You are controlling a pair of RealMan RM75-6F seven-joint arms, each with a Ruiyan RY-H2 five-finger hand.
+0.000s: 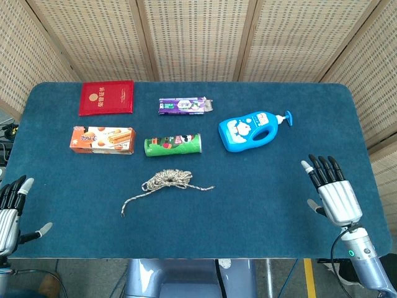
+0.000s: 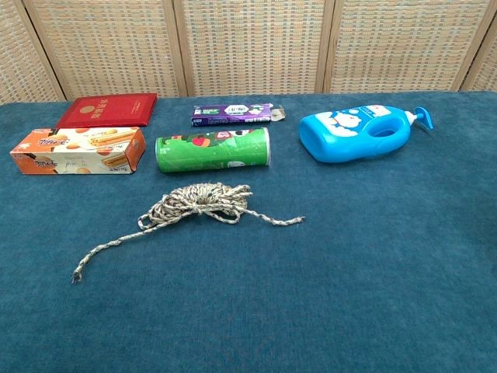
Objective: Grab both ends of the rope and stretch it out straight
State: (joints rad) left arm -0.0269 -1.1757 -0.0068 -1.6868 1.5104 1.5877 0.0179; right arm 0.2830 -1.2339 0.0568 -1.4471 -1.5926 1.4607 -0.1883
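Note:
A speckled beige rope (image 1: pixel 166 180) lies bundled in loose coils at the middle of the blue table (image 1: pixel 248 211). One end trails to the front left (image 1: pixel 123 213), the other sticks out to the right (image 1: pixel 211 187). In the chest view the rope (image 2: pixel 198 200) shows the same coil with both loose ends on the cloth. My left hand (image 1: pixel 11 211) hovers at the table's front left corner, fingers apart, holding nothing. My right hand (image 1: pixel 332 189) stands at the front right, fingers spread and empty. Both are far from the rope.
Behind the rope lie a green snack can (image 1: pixel 173 144), an orange biscuit box (image 1: pixel 102 139), a red booklet (image 1: pixel 106 97), a purple pack (image 1: pixel 183 105) and a blue pump bottle (image 1: pixel 253 130). A wicker screen closes off the back.

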